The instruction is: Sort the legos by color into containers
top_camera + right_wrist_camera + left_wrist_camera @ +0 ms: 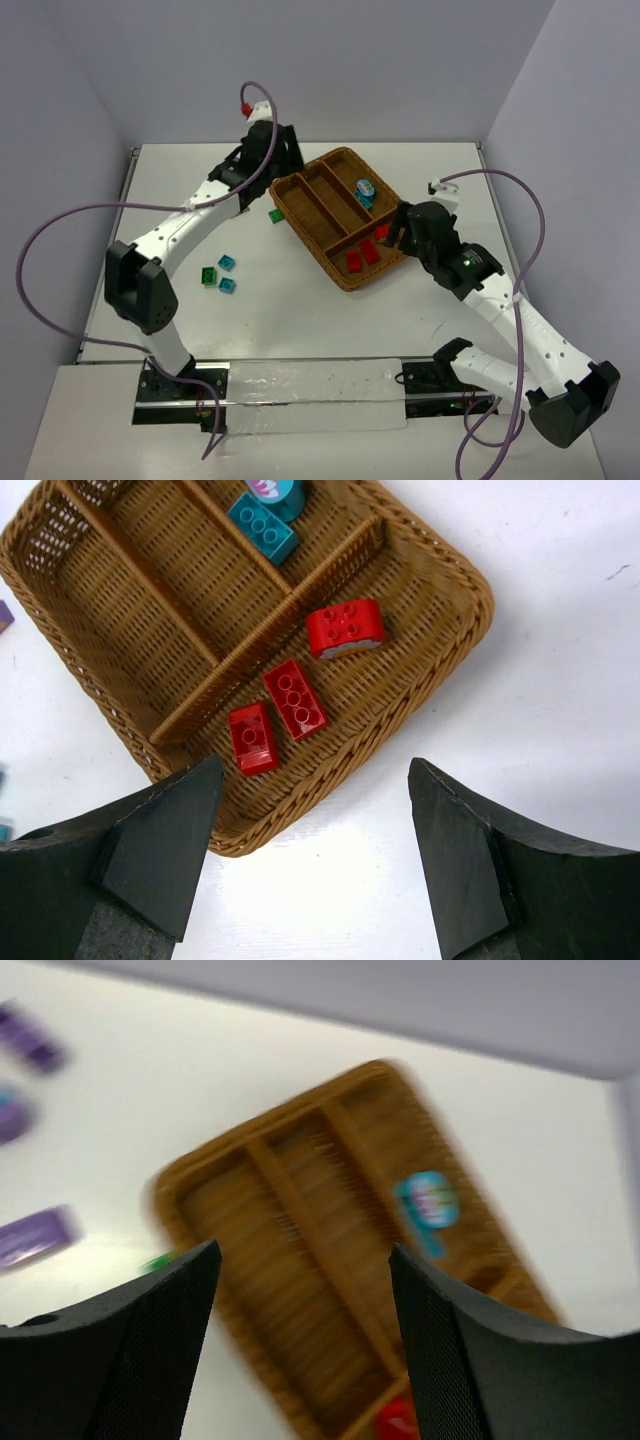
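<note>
Step in hand, as judged: fetch the next loose brick. The left gripper (303,1252) hung over the far-left corner of the wicker tray (478,605); its wrist view was smeared. The nearest candidate was the green brick (274,215), on the table just beside the tray's left edge.

To do it well:
- Come straight down with the jaws astride the brick's short sides.
- Close square so the brick does not twist, then lift clear of the rim.
- Let go low inside an unused long compartment, apart from the red and the teal.

Also loose on the table, further left: two teal bricks (227,263) and a second green brick (208,277), close together. Purple bricks (35,1235) showed blurred in the left wrist view, off to one side of the tray; not made out from above.

In the tray:
- Three red bricks (294,698) lay in the crosswise compartment (400,680).
- A teal brick (262,527) lay beside a round teal piece (285,495) in the outermost long compartment.
- No bricks were seen in the other two long compartments.

Grippers:
- Left: jaws stood well apart, with nothing between them and touching nothing.
- Right: the right gripper (315,768) hovered over the tray's near-right rim, jaws wide, empty and clear of the wicker.
</note>
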`<state>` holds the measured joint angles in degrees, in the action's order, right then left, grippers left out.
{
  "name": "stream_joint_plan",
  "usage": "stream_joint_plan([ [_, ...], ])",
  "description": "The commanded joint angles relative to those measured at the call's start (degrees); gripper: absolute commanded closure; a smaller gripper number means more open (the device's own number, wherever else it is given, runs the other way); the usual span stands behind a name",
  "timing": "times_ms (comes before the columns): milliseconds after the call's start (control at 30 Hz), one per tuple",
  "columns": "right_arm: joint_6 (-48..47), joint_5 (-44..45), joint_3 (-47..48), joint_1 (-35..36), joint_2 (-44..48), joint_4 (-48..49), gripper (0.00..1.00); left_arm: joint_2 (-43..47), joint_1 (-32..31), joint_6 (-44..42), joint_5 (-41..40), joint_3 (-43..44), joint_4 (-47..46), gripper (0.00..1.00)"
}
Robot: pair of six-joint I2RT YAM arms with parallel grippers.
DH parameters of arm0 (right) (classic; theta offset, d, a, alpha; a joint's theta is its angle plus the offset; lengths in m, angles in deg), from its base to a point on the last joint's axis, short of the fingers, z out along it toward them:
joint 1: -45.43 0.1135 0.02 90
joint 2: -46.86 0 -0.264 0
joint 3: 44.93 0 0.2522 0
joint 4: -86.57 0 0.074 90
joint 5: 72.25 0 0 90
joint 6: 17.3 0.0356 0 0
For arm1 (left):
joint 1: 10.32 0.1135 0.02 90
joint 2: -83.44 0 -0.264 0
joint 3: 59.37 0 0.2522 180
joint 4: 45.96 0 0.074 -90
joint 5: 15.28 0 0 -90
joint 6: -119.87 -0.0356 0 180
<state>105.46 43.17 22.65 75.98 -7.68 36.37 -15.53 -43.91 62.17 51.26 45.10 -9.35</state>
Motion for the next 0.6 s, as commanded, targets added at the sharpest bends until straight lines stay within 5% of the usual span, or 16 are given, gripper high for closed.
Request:
stream_joint_plan([
  [0,0.0,-1.5,0.8,0.3,-1.5,3.3,0.18,3.6,4.8,0.7,-10.2,-11.2,10.5,0.21],
  [333,0.0,-2.6,1.6,1.4,-3.7,4.2,0.18,10.8,7.6,7.0,-8.1,-28.5,13.9,0.18],
  [567,0.1,-2.9,2.0,2.6,-5.0,4.3,0.18,7.3,8.4,8.5,-6.4,-29.3,12.4,0.2],
])
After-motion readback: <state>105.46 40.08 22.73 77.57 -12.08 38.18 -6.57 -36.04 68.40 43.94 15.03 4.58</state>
